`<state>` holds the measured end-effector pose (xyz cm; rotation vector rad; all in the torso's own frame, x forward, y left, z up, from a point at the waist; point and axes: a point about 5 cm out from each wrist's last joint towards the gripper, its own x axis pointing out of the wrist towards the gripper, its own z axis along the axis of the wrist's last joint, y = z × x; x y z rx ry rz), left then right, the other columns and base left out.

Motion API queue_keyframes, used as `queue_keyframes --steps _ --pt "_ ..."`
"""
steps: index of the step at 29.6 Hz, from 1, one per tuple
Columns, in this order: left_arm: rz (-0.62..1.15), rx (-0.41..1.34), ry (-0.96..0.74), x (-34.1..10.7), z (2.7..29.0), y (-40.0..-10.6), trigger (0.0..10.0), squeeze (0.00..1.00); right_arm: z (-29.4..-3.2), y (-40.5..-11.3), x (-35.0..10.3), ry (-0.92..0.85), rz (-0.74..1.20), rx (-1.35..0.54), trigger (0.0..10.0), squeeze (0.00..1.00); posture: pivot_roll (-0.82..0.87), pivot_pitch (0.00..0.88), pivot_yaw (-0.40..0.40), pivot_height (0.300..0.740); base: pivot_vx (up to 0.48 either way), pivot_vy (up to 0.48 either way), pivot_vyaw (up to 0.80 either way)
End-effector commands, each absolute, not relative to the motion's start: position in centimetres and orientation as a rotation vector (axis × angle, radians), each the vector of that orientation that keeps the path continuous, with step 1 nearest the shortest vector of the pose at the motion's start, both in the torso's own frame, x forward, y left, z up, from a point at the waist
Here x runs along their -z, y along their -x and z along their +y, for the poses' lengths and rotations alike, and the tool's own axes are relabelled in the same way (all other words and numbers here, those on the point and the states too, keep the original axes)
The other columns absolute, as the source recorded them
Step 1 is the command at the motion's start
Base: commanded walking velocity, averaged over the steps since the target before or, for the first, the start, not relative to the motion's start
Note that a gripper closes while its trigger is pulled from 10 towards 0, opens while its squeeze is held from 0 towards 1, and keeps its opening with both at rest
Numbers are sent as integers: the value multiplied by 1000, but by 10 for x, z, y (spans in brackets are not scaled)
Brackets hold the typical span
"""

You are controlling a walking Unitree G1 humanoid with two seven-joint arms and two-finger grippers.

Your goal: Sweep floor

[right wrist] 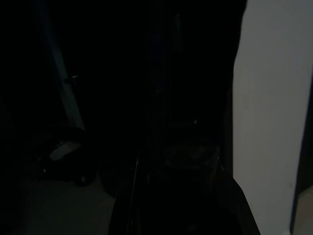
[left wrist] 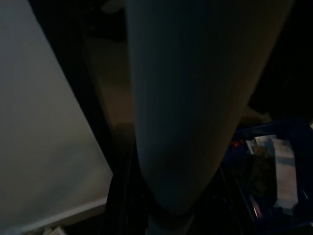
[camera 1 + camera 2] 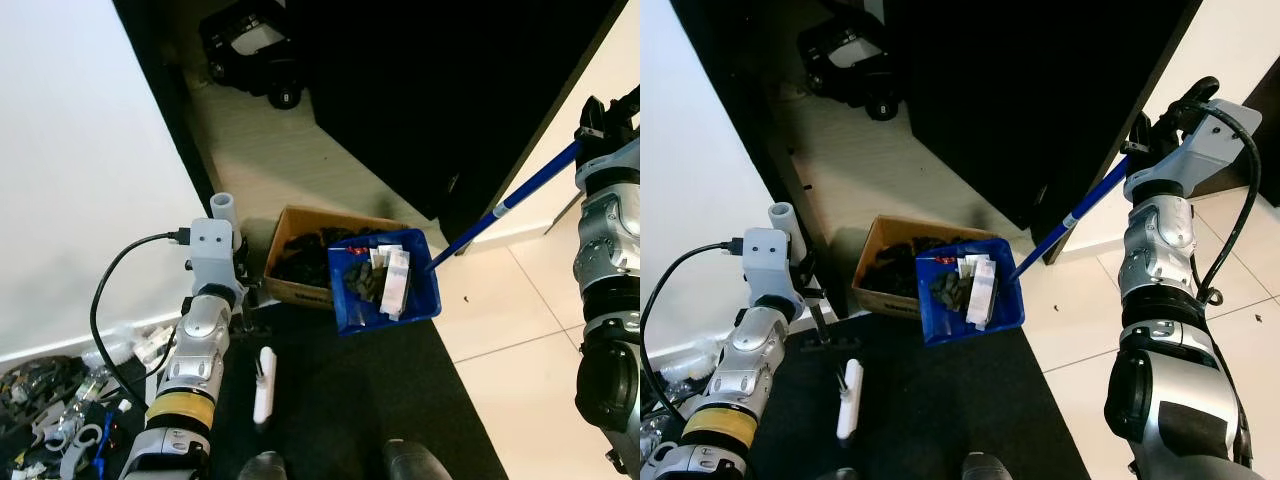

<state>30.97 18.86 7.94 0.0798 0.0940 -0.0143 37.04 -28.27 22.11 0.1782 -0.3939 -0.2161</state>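
The blue dustpan (image 3: 385,283), full of dark scraps and white paper bits, hangs tilted over the cardboard box (image 3: 300,262), on a long blue handle (image 3: 1080,215) pinched by the right gripper (image 3: 1162,125). Left gripper (image 3: 222,215) clasps a pale pole; white brush (image 3: 263,385) lies on the dark mat.

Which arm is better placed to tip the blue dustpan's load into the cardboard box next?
Right, probably. The right gripper is at the top of the blue handle that carries the dustpan, already over the cardboard box. The left gripper is up beside the box around a pale pole.
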Motion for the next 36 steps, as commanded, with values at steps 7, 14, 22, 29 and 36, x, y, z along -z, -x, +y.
queue_keyframes --steps 7,14,22,29,36 --pt "66 4 -91 -84 194 -309 10000 0 -283 -370 -231 -206 -440 223 10000 0 -9 79 -17 740 480 0 0" --pt "66 3 -88 -84 194 -309 10000 0 -284 -370 -231 -202 -439 223 10000 0 -8 83 -17 740 477 0 0" --pt "54 10 -67 -84 192 -308 10000 0 -286 -371 -237 -201 -451 225 10000 0 -12 87 -19 740 300 0 0" --pt "47 23 -59 -84 185 -306 10000 0 -292 -371 -238 -189 -446 243 10000 0 -11 91 -22 740 0 0 0" --pt "43 32 -61 -84 185 -305 10000 0 -307 -368 -233 -211 -428 349 10000 0 -4 97 -22 740 0 0 0"
